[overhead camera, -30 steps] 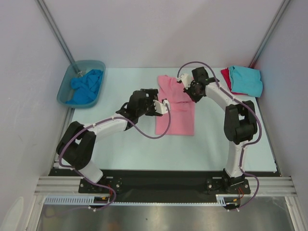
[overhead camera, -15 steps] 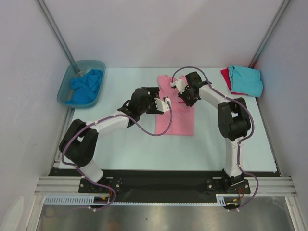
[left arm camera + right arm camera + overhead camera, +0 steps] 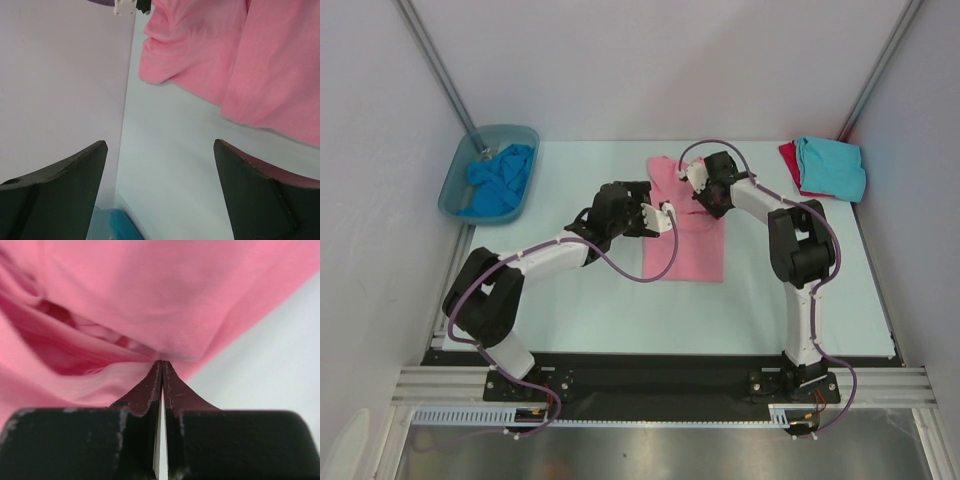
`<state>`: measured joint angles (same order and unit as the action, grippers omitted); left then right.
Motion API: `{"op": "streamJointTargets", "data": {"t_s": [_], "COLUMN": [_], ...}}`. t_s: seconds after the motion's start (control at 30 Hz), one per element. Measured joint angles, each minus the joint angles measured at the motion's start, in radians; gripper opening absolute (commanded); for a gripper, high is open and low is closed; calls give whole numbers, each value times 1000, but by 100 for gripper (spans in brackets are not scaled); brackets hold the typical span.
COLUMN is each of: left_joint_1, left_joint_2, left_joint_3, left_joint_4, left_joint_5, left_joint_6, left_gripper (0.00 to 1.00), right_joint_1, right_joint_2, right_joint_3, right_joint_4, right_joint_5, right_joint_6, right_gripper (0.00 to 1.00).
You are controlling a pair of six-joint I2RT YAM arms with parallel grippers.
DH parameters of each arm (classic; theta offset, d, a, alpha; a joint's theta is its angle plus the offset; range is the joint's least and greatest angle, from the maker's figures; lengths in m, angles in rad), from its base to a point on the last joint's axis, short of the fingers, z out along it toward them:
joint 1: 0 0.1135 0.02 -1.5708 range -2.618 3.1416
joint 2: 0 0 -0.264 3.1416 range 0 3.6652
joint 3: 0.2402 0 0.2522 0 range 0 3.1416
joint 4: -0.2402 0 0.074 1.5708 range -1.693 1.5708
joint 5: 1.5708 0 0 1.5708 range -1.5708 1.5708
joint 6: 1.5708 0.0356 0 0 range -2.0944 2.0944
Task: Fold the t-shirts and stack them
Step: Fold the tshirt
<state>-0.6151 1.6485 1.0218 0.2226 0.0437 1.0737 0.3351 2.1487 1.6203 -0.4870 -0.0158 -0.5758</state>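
Pink tee [image 3: 150,300] in right fingers [image 3: 142,392], wrist-view only.

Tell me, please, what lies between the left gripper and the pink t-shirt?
Only bare table; the left wrist view shows the left gripper open, short of the pink t-shirt.

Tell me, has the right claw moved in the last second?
Yes. The right claw moved down onto the pink shirt.
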Motion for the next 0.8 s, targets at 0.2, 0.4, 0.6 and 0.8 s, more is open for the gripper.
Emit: {"op": "streamJointTargets", "data": {"t_s": [0.2,0.4,0.6,0.8], "left_joint_1": [0,0,5,18], "left_joint_2": [0,-7,-101,-177], "left_joint_3": [0,-8,-163,-258], "left_joint_4": [0,2,69,51], "left_joint_5": [0,-6,39,163], "left_joint_6": [0,4,109,214], "left_gripper": [93,93,96,98], "right_joint_1": [-3,-3,44,85], "right_joint_2": [0,-8,-234,-550], "right_joint_3": [-8,-34,-243,-478], "right_joint_4": [50,59,60,116], "right_joint_5": [85,118,144,101], "right_joint_6": [-5,-36,-167,-372], "right_gripper": [4,28,74,77]}}
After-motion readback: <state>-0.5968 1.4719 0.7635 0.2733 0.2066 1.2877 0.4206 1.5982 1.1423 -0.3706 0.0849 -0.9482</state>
